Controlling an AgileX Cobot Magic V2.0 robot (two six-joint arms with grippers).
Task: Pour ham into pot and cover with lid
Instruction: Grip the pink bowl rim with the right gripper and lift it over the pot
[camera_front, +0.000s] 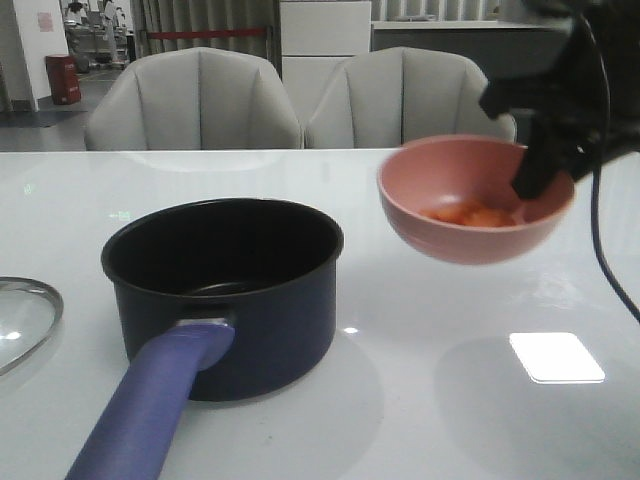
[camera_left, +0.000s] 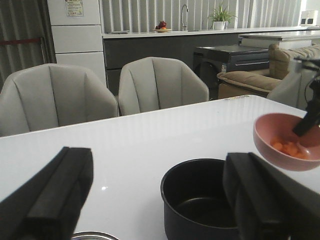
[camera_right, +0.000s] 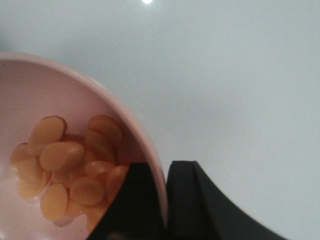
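Note:
The dark navy pot (camera_front: 225, 290) stands on the white table, its purple-blue handle (camera_front: 150, 410) pointing toward the near edge; its black inside holds nothing. To its right, above the table, my right gripper (camera_front: 535, 175) is shut on the rim of a pink bowl (camera_front: 470, 200), one finger inside and one outside. Orange-pink ham slices (camera_right: 65, 170) lie in the bowl's bottom. The glass lid (camera_front: 25, 320) lies flat at the left edge, partly cut off. My left gripper (camera_left: 157, 195) is open above the table on the near side of the pot (camera_left: 200, 200), holding nothing.
Two grey chairs (camera_front: 300, 100) stand behind the table's far edge. A bright light reflection (camera_front: 555, 357) lies on the table surface at the right. A black cable (camera_front: 605, 250) hangs from the right arm.

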